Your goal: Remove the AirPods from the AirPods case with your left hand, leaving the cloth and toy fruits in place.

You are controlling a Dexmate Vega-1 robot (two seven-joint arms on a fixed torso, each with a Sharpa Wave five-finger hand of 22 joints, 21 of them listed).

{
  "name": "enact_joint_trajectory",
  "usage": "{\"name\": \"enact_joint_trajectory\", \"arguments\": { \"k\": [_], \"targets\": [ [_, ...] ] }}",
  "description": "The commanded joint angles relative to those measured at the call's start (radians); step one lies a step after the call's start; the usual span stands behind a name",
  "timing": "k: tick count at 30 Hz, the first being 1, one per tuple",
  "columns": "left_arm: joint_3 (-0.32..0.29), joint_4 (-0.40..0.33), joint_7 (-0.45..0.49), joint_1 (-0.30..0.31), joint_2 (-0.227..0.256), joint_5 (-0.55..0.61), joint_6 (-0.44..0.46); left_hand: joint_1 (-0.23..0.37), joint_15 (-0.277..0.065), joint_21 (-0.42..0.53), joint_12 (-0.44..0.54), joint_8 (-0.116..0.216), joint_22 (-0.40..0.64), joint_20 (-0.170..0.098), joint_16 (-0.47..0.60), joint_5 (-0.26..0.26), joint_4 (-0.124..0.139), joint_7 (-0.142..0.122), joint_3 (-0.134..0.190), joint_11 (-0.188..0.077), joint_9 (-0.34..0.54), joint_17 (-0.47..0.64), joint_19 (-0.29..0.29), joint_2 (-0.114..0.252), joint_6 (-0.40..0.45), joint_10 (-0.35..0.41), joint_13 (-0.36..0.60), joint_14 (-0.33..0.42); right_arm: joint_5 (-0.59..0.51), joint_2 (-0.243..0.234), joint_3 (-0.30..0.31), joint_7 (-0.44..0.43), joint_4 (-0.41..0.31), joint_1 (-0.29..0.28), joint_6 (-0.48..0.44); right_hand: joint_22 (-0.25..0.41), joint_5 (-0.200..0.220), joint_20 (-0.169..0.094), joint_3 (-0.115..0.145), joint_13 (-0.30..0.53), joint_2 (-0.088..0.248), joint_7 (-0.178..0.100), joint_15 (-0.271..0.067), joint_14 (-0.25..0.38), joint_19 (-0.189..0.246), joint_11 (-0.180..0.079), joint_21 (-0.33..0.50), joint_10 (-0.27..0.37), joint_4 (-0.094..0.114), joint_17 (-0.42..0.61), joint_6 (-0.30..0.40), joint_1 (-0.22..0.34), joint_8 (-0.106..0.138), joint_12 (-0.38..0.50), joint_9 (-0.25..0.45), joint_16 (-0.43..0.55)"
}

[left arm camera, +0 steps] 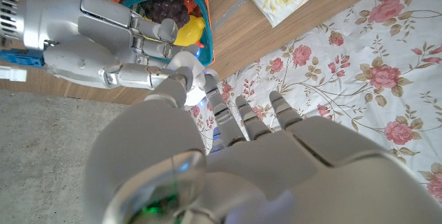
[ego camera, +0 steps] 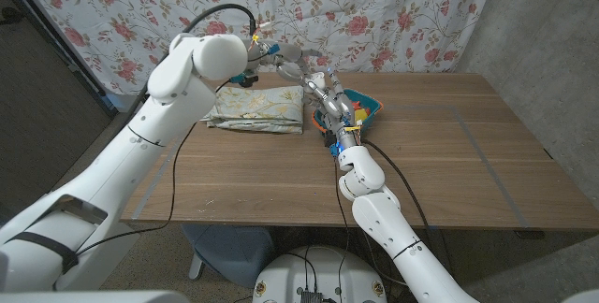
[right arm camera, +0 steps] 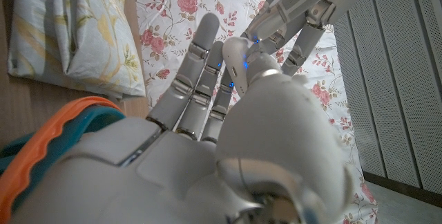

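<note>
1. Landmark: the basket w/ orange rim, at the far side of the surface. Toy fruits (grapes, something yellow) sit inside it, untouched.
2. Cloth, folded, lies on the surface just to the robot's left of the basket. It's off the working line, so it should stay put.
3. Right hand is raised just above the basket's near-left rim, fingers reaching toward the floral backdrop. In the left wrist view its fingers are curled around something small and white – prob. the case (mostly hidden, can't confirm lid state). Likely it's held up there to present the case to the other hand and keep the action clear of the fruits.
4. Left hand hangs up and to the left of the basket, meeting the right hand in mid-air. Its thumb and one finger close in on a small white bit right at the right hand's fingertips; other fingers spread and straight. Could be an AirPod being pinched, but too small and blocked to tell, so its grip is unclear.
5. Judgement: extraction step in hand. Whether any AirPod is out of the case yet, can't tell.
6. Risk (my guess): a dropped bud falls into the basket or rolls off the far edge.
</note>
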Motion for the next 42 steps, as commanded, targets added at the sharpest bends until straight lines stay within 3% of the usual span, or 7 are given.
{"name": "enact_joint_trajectory", "arguments": {
  "k": [1, 11, 27, 34, 42],
  "targets": [
    [-0.001, -0.012, 0.015, 0.007, 0.015, -0.031, 0.020, 0.018, -0.010, 0.007, 0.017, 0.008, 0.002, 0.000, 0.013, 0.002, 0.002, -0.005, 0.012, -0.006, 0.003, 0.007, 0.012, 0.009, 0.013, 0.032, 0.008, 0.027, 0.031, 0.000, 0.008, 0.025, -0.013, -0.005, -0.025, 0.003, 0.006, -0.128, 0.000, 0.002, -0.001, -0.002, -0.183, 0.051, -0.034, -0.098, 0.008, 0.101, 0.000, 0.004, 0.001, 0.012, 0.003, 0.002, 0.003, -0.003],
    [-0.003, -0.027, 0.034, 0.015, 0.029, -0.039, 0.038, 0.044, -0.047, 0.006, 0.073, 0.004, 0.001, 0.001, 0.048, 0.004, 0.007, 0.000, 0.008, -0.006, 0.003, 0.031, 0.016, 0.018, 0.030, 0.088, 0.043, 0.093, 0.026, -0.005, 0.012, 0.025, -0.026, -0.013, -0.028, 0.003, 0.007, -0.128, -0.001, 0.001, -0.002, 0.000, -0.183, 0.053, -0.033, -0.096, 0.013, 0.104, 0.000, 0.004, 0.003, 0.013, 0.004, 0.002, 0.003, -0.003],
    [-0.017, -0.046, 0.096, 0.046, 0.040, -0.053, 0.031, 0.091, -0.073, 0.004, 0.166, 0.007, -0.001, 0.001, 0.105, -0.011, -0.003, -0.001, -0.012, -0.005, 0.005, 0.088, 0.027, 0.008, 0.065, 0.131, 0.125, 0.162, 0.025, -0.008, 0.012, 0.027, -0.034, -0.020, -0.024, 0.002, 0.007, -0.128, -0.002, 0.003, -0.003, 0.000, -0.183, 0.056, -0.035, -0.097, 0.020, 0.104, -0.001, 0.005, 0.009, 0.014, 0.005, 0.004, 0.003, -0.004],
    [-0.042, -0.049, 0.148, 0.074, 0.036, -0.077, 0.026, 0.129, -0.075, 0.005, 0.224, 0.006, -0.001, 0.007, 0.139, -0.022, -0.004, 0.019, -0.024, -0.004, 0.006, 0.135, 0.039, 0.006, 0.086, 0.136, 0.185, 0.180, 0.027, -0.009, 0.012, 0.027, -0.035, -0.019, -0.025, 0.002, 0.007, -0.129, -0.003, 0.003, -0.004, 0.000, -0.183, 0.057, -0.036, -0.097, 0.024, 0.104, -0.001, 0.005, 0.009, 0.014, 0.005, 0.003, 0.003, -0.005],
    [-0.055, -0.054, 0.185, 0.085, 0.039, -0.096, 0.033, 0.144, -0.080, 0.005, 0.243, 0.003, -0.001, 0.008, 0.150, -0.028, -0.004, 0.020, -0.030, -0.004, 0.006, 0.151, 0.043, 0.005, 0.087, 0.131, 0.207, 0.181, 0.025, -0.010, 0.013, 0.025, -0.033, -0.016, -0.030, 0.002, 0.008, -0.129, -0.003, 0.004, -0.005, 0.000, -0.183, 0.058, -0.038, -0.096, 0.028, 0.106, -0.001, 0.005, 0.010, 0.014, 0.005, 0.004, 0.003, -0.005]
  ]
}}
